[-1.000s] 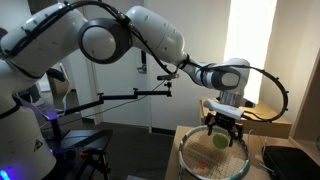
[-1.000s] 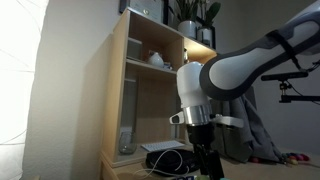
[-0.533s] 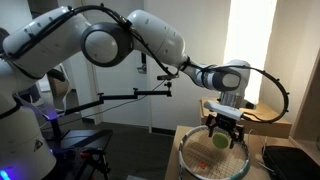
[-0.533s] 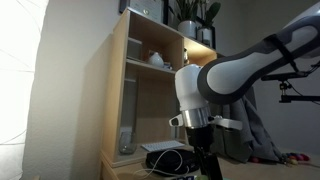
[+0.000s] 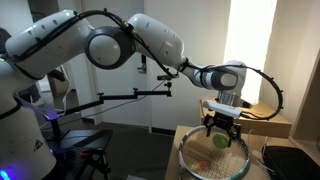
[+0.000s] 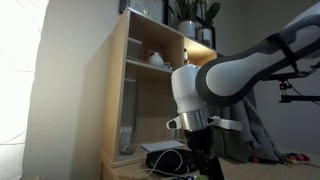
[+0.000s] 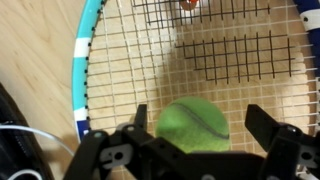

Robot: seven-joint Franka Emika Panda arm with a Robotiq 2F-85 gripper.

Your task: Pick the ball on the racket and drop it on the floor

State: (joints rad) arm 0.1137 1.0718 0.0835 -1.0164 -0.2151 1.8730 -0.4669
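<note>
The yellow-green ball (image 7: 193, 125) rests on the racket's pale strings (image 7: 230, 60), below the red mark (image 7: 188, 4). The racket's frame (image 7: 85, 60) is white, blue and dark. My gripper (image 7: 200, 122) hangs open just above the racket. The ball sits between its two black fingers (image 7: 140, 118), apart from both. In an exterior view the gripper (image 5: 222, 130) points straight down over the ball (image 5: 219, 141) on the racket head (image 5: 200, 160). In an exterior view the arm's long links, wrist and gripper (image 6: 205, 168) show. The floor is partly in view.
The racket lies on a light wooden table (image 5: 181, 133). A black case (image 5: 292, 160) sits at the table's right. White cables (image 7: 18, 140) lie beside the racket frame. A tall wooden shelf (image 6: 150, 80) stands behind the arm. A camera boom (image 5: 120, 97) crosses the room.
The arm's upper links have shifted slightly. The gripper stays open over the ball, which has not moved.
</note>
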